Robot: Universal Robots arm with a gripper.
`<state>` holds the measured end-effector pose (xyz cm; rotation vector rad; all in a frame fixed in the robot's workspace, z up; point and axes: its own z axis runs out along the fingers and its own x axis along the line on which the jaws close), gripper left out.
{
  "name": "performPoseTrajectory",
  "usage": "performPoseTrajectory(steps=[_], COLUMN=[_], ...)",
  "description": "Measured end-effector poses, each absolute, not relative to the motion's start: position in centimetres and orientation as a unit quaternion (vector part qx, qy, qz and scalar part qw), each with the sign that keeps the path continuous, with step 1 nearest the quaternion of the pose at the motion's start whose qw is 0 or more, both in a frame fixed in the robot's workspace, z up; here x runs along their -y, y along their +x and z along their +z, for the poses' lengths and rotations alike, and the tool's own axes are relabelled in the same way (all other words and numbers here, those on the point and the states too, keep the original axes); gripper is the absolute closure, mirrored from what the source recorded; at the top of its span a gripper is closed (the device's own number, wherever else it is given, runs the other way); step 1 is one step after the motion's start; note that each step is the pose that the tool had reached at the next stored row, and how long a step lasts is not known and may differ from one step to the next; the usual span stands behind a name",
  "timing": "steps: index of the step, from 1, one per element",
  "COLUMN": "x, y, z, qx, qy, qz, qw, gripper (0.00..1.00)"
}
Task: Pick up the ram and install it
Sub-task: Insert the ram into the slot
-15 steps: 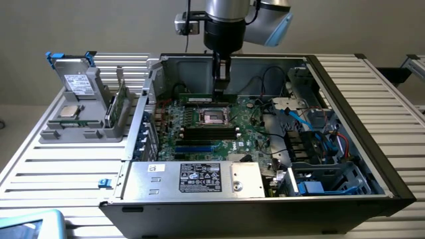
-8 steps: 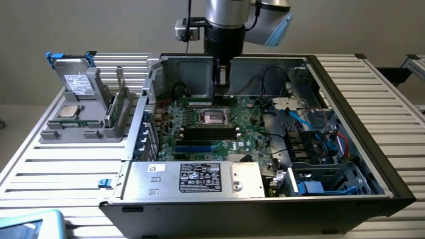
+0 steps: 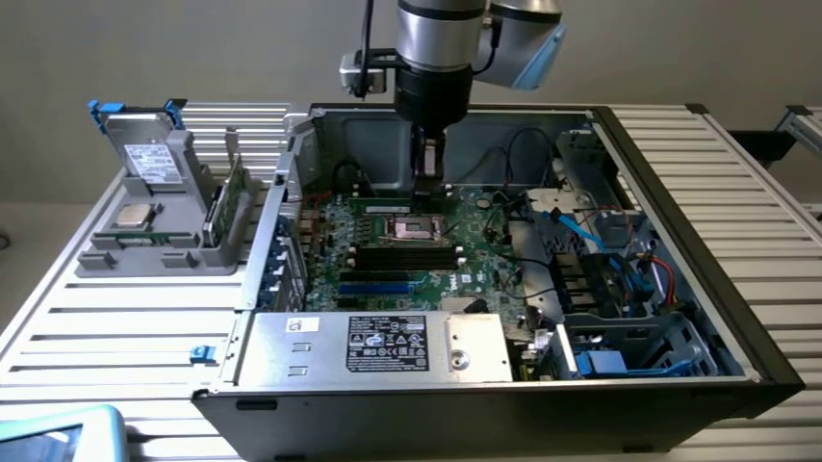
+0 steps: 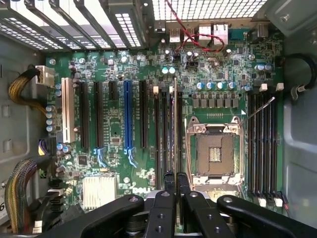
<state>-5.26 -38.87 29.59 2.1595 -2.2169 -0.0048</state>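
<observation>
Your arm point(image 3: 444, 29) stood almost straight up and down over the open computer case point(image 3: 719, 241), its wrist pointing down into the case and the gripper point(image 3: 428, 178) hanging low over the motherboard point(image 3: 482, 260), just behind the processor socket point(image 3: 418, 228) as the exterior view had it. From the wrist you could see the claw point(image 4: 176, 177) nearly closed, its two dark fingertips point(image 4: 169, 181) pinched on the middle part of the ram point(image 4: 174, 124). The stick showed edge-on as a thin pale strip running out on both sides of the fingers. It lay in line with the long black slots point(image 4: 161, 129) just beside the socket point(image 4: 214, 151), between that socket and the blue slot point(image 4: 128, 116). You could not tell from either view whether its lower edge was already touching a slot or hanging just above one. A second bank of black slots point(image 4: 262, 144) sat on the far side of the socket, well apart from the stick. Outside the case, toward the exterior view's left, a grey holder point(image 3: 154, 260) rested on the slatted table point(image 3: 103, 318) with a square silver chip point(image 3: 133, 214) lying in it, well away from the gripper.
</observation>
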Motion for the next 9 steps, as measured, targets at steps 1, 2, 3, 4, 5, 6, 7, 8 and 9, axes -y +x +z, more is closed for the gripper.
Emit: performPoseTrajectory(steps=[1,2,3,4,5,6,7,8,9], x=[38.87,38.87,38.87,38.87,38.87,38.87,38.88,38.9,38.91], y=[-5.26,-5.26,-5.26,-5.26,-5.26,-5.26,-5.26,-5.27,-5.27], z=[29.41,29.22,29.04,28.86,28.71,28.61,28.53,28.46,28.42], qx=[0.716,0.716,0.716,0.716,0.716,0.716,0.716,0.716,0.716], qy=[0.698,0.698,0.698,0.698,0.698,0.698,0.698,0.698,0.698], qz=[-0.002,-0.002,-0.002,-0.002,-0.001,-0.001,-0.001,-0.001,-0.001], qw=[0.023,0.023,0.023,0.023,0.023,0.023,0.023,0.023,0.023], gripper=[0.87,0.87,0.87,0.87,0.87,0.87,0.87,0.87,0.87])
